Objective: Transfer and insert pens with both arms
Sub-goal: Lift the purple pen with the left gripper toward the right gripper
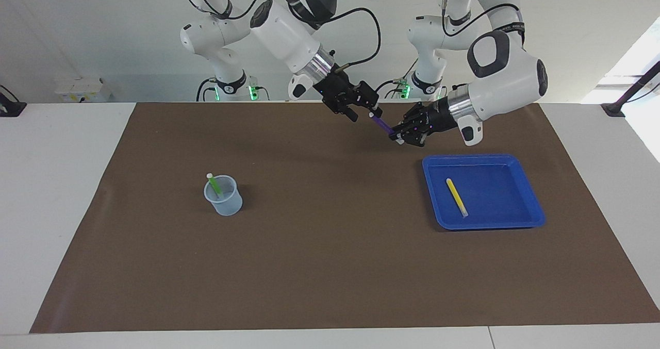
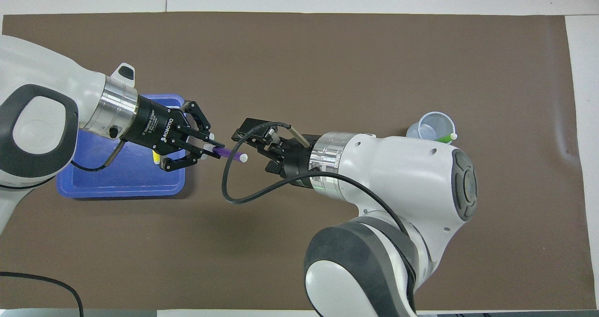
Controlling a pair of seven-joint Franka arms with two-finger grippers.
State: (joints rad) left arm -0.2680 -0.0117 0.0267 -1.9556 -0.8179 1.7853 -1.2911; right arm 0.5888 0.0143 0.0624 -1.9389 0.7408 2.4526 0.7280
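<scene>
Cup (image 1: 223,197): pale and clear, upright on the brown mat (image 1: 330,266) of the bench, toward the right arm's end. The green pen (image 1: 214,185) leans inside it, pale end up.

Right gripper (image 1: 367,113): raised over the mat near mid-bench. Its jaws stand apart, angled down at the purple pen's pale tip.

Purple pen (image 1: 382,125): in the air between the two grippers, sloping up toward the right gripper. Its pale tip sits at the mouth of the right jaws; I cannot tell whether it touches them.

Left gripper (image 1: 399,135): raised over the mat, just off the tray's edge. Its jaws are clamped on the lower end of the purple pen.

Tray (image 1: 495,189): blue, toward the left arm's end. The yellow pen (image 1: 457,197) lies flat in it, untouched.

Step, as I judge it: the handover, with the receiving grip not yet made.

Risk, early release: if the left jaws let go before the right jaws have closed, the pen drops to the mat and may roll.

Risk, shallow bite: closing on the pale tip alone gives a short hold, so the pen could pivot or slip out.

Risk, misalignment: a jaw meeting the slanted pen off-centre could lever it in the left grip.

Risk, later: a crooked hold could make the pen miss the cup or knock it over.
</scene>
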